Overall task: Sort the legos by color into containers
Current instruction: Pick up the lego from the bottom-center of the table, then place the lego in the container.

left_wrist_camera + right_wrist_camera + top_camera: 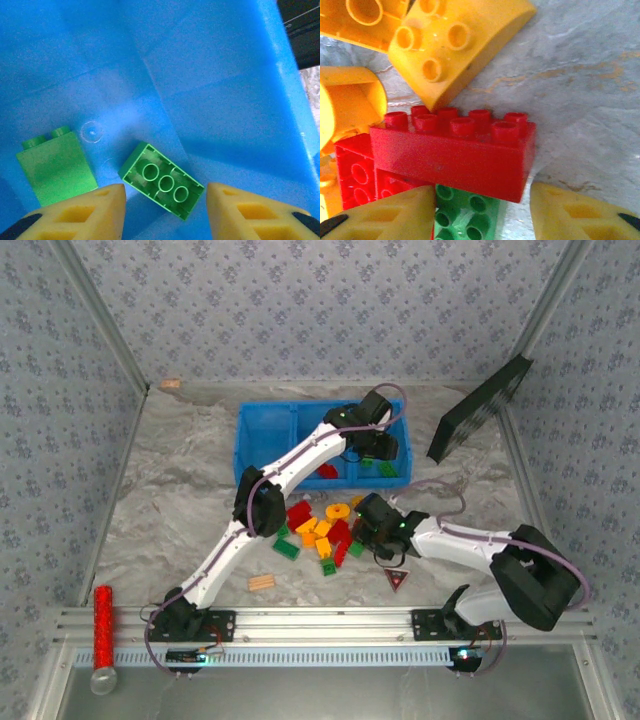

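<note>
Left gripper [380,448], seen from above, hangs over the right-hand compartment of the blue bin [262,426] where something green [387,469] lies. A red piece [327,471] sits in the middle compartment, while the right gripper [366,532] is down at the edge of the mixed pile of bricks [322,530] on the table [180,500] just in front of the bin. A tan wooden piece [262,582] and a dark triangle [398,578] lie near the pile, apart from it. From the left wrist, the left gripper [164,192] has its jaws spread and grips nothing. A green brick [162,181] lies upside down on the bin floor [200,75] below the gap, and a second green brick [56,170] rests on its side just beside it. That arm's drop looks done, so I judge it should next lift clear of the bin wall and go back to the pile. From the right wrist, the right gripper [481,192] is also spread wide, its fingers either side of a green brick by a long red brick [455,150] but not yet pinching it. That red brick rests partly on the green brick [470,215], touches another red brick [355,170], and has a curved yellow brick [455,45] just behind. The step in hand looks like picking the green brick. The next move calls for closing squarely on its long sides, lifting straight so the neighbours are not dragged, and carrying it to the compartment with the green bricks.
</note>
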